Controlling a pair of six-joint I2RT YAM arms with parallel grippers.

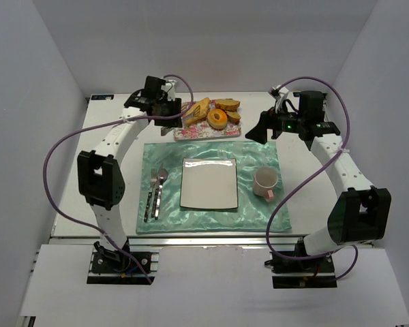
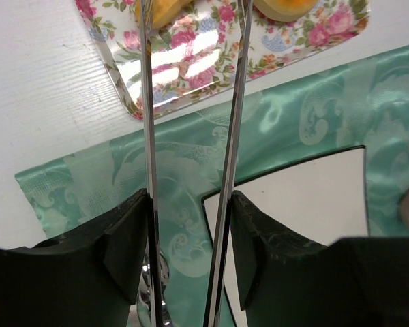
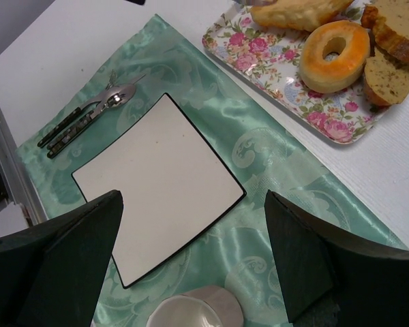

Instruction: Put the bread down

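Left gripper (image 2: 189,204) held tongs (image 2: 147,102), tips at bread (image 1: 197,108) on far tray (image 2: 123,82). Right gripper (image 3: 192,204) open, empty. Step looked like grab. Next: pinch tight, lift.

1 ea: bread (image 3: 300,12), ring roll (image 3: 334,46), tray (image 3: 259,60), plate (image 3: 153,184), mug (image 1: 265,181); 2 slices (image 3: 385,73), 2 utensils (image 3: 88,116).

Bright even light, soft shadows, glare on plate (image 1: 208,184) (tray (image 2: 191,68) too)

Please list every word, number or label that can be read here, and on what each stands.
There is none to read. The tray, the plate, the mug, the placemat and the tongs show no letters or numbers; the tray bears only flowers.
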